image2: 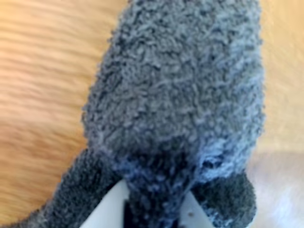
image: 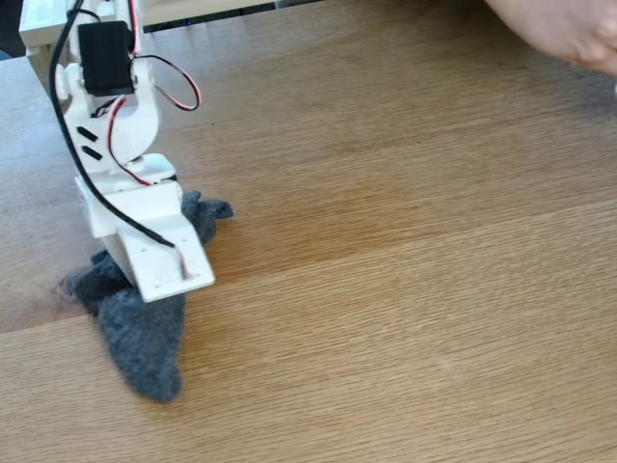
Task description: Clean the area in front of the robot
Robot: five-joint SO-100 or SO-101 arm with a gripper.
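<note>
Wiping step in hand, I judge: arm [image: 120, 145] low over table [image: 405, 289], gripper [image: 164, 280] pinching grey cloth [image: 145, 333], pressed to wood near left edge in fixed view. Wrist view: cloth [image2: 175, 95] bunched between white fingers [image2: 111, 209], jaws closed on it, fabric spread ahead over wood [image2: 42, 95]. Bare tabletop stretches right, unwiped by my reckoning. Hand [image: 569, 34] at top right corner, well apart. Next move: drag cloth across grain toward right, keep downward pressure, keep grip tight so cloth doesn't slip out.

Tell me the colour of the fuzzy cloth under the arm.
Dark grey cloth, fluffy and plain, clearest in the wrist view.
</note>
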